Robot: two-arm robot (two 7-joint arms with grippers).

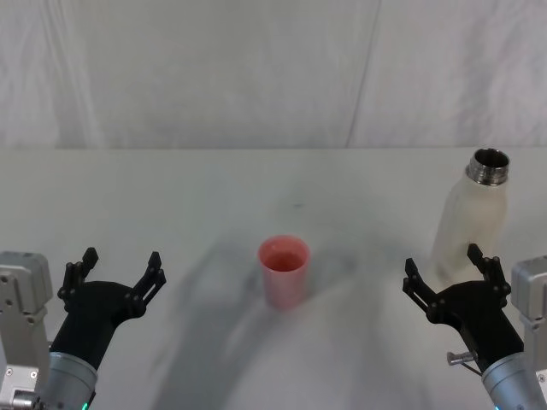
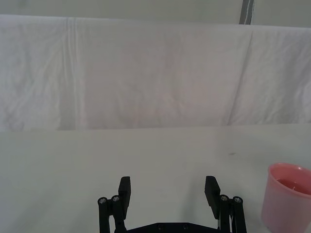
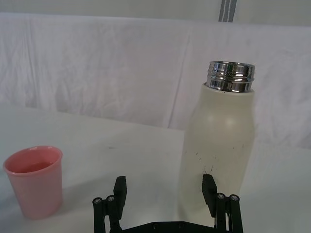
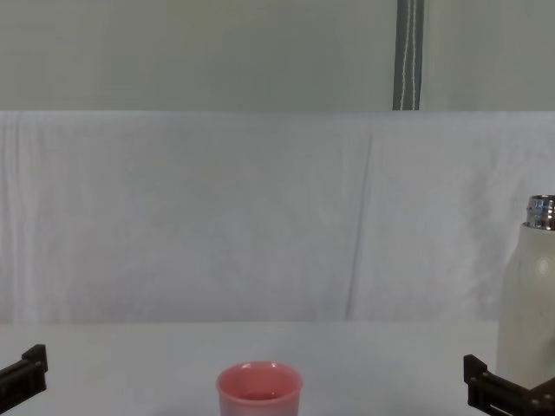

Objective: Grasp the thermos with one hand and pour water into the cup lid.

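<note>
The cream-white thermos (image 1: pixel 473 215) stands upright at the table's right, its steel neck uncapped; it also shows in the right wrist view (image 3: pixel 218 145) and the chest view (image 4: pixel 527 303). The pink cup lid (image 1: pixel 284 271) stands upright mid-table, seen too in the chest view (image 4: pixel 258 391) and both wrist views (image 3: pixel 35 179) (image 2: pixel 286 198). My right gripper (image 1: pixel 450 269) (image 3: pixel 165 187) is open just in front of the thermos, not touching it. My left gripper (image 1: pixel 118 266) (image 2: pixel 167 190) is open and holds nothing, near the front left, well left of the cup lid.
The white table (image 1: pixel 188 196) runs back to a white cloth backdrop (image 1: pixel 256 68). A grey vertical post (image 4: pixel 408 54) stands behind the cloth. Open surface lies between the cup lid and the thermos.
</note>
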